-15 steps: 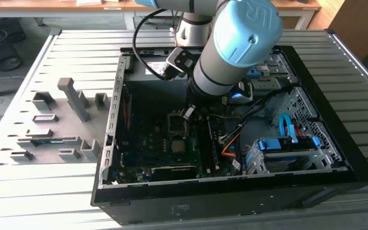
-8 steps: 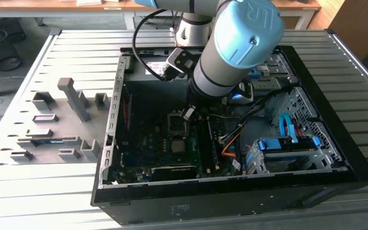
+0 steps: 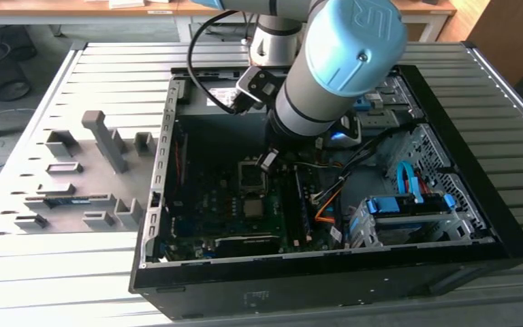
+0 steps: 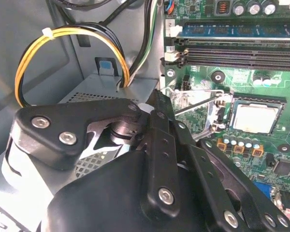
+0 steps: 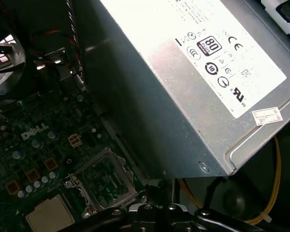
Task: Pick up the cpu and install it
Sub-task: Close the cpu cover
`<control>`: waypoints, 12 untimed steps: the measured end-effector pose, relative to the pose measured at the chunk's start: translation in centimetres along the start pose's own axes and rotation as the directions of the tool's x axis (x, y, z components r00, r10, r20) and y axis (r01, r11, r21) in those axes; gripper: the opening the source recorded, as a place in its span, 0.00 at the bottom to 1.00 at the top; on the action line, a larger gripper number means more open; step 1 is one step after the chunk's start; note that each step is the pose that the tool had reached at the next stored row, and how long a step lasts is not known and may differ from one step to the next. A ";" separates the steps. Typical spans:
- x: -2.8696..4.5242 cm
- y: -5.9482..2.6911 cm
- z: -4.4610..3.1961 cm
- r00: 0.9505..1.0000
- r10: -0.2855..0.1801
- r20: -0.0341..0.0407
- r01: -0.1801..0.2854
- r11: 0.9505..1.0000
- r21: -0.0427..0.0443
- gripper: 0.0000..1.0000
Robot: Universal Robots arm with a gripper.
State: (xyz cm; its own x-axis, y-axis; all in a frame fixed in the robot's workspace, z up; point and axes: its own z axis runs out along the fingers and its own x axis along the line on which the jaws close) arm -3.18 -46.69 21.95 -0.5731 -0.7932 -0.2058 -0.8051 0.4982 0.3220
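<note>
- The cpu [image 3: 254, 206] sits a little to the exterior view's left of the picture's middle. It is inside the open computer case [image 3: 334, 286], which lies on the slatted table [image 3: 107, 75].
- In both wrist views the cpu [image 4: 254, 117] [image 5: 50, 215] lies flat in its socket, silver top up. It looks level with the motherboard [image 4: 203, 19], and the long memory slots [image 4: 232, 55] are close by.
- The retention frame [image 4: 203, 111] stands swung open beside the socket, so nothing clamps the chip.
- The gripper [image 5: 158, 189] hangs just beside that open frame, next to the grey power-supply box [image 5: 183, 87]. It is apart from the chip.
- In the exterior view the gripper [image 3: 266, 162] is just above the frame [image 3: 252, 176].
- Its jaws look drawn together with nothing between them, so the chip is not being carried.
- My judgement: picking and placing look done, and the work stands at securing, 1 step short of a finished install.
- That step would call for the chip to be fully seated and square in the socket before any load comes on.
- It would also call for a slow, light push on the thin frame, kept clear of the socket's edge and the nearby capacitors.
- From these angles I cannot tell whether the corners are truly home.
</note>
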 end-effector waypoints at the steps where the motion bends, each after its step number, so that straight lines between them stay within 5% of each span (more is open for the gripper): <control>1: 0.03 -0.02 -0.04 1.000 0.000 0.001 0.000 1.000 -0.001 0.10; 12: 0.78 -0.46 -0.50 1.000 -0.001 0.005 0.001 1.000 -0.003 0.10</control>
State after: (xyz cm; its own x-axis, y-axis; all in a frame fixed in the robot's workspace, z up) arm -3.19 -47.72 22.11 -0.5730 -0.7921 -0.2106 -0.8052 0.4962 0.3246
